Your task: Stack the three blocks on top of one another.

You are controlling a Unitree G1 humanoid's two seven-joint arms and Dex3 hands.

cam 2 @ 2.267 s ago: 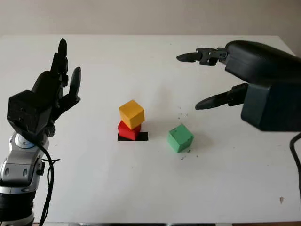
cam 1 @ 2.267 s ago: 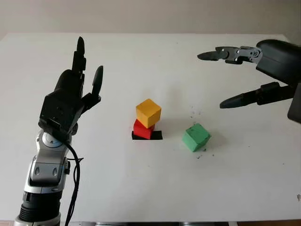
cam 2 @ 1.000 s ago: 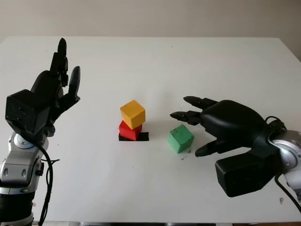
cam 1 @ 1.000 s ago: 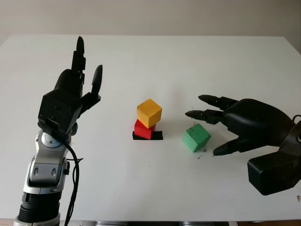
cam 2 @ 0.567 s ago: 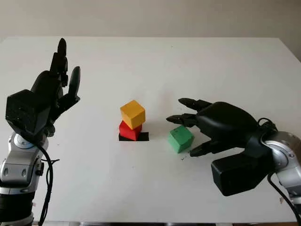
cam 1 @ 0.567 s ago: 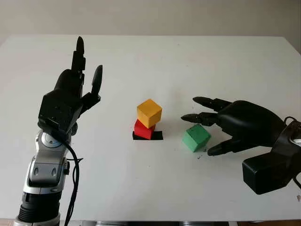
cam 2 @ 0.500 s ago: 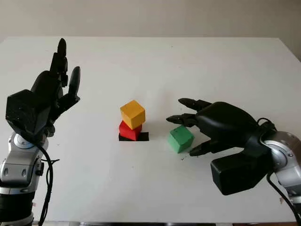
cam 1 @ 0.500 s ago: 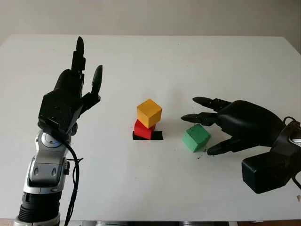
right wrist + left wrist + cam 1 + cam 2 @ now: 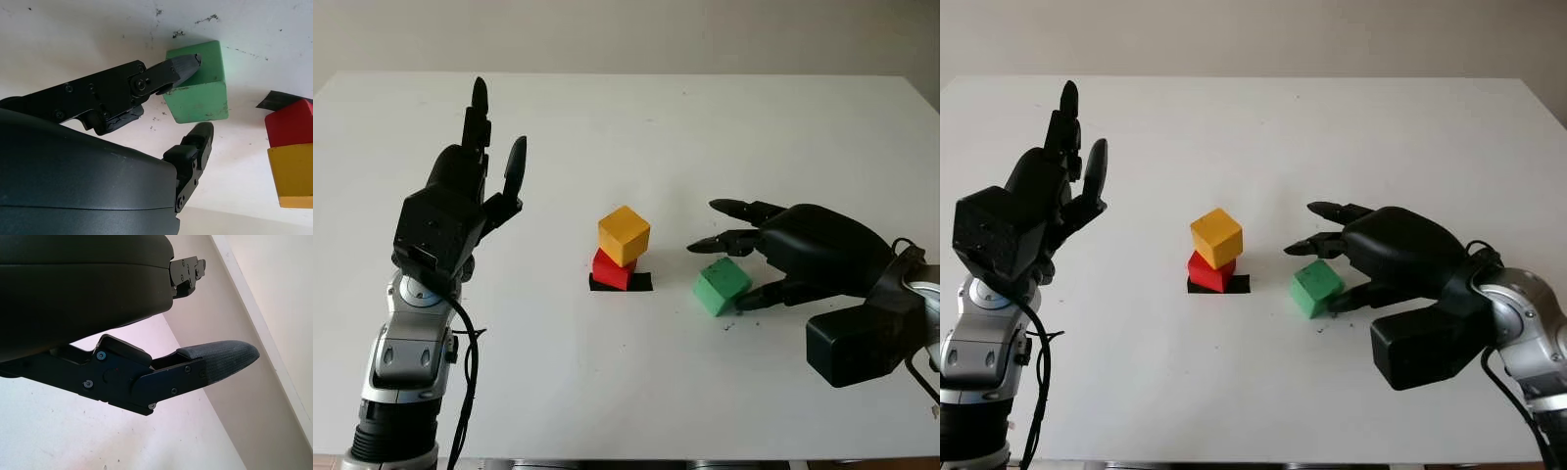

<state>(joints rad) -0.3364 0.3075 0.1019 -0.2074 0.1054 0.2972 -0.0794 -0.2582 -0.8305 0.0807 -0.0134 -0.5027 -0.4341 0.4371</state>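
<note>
On the white table (image 9: pixel 626 127), the yellow block (image 9: pixel 624 235) sits on the red block (image 9: pixel 612 268), which stands on a strip of black tape (image 9: pixel 641 282) near the middle. The yellow one is turned a little on the red one and overhangs it toward 3 o'clock. The green block (image 9: pixel 722 286) lies on the table at 3 o'clock from that pair, close to it but apart, with dark specks on the surface around it.

The right hand (image 9: pixel 744 269) has come in from 3 o'clock and now brackets the green block. Half a second ago its thumb hung clear at the block's 4 o'clock corner; now the thumb tip (image 9: pixel 183 63) is close to the block's side, as the right wrist view shows. The two upper fingers (image 9: pixel 724 240) reach over the block at 12 o'clock, closer than before, and in the wrist view one fingertip (image 9: pixel 201 134) is just short of the opposite face. The fingers are curling in around the block but are not yet clamped on it, and the block still sits flat in the same spot.

The left hand (image 9: pixel 460 196) is raised above the table at 9 o'clock from the stack, well apart, open and holding nothing, unchanged from the earlier frames.
</note>
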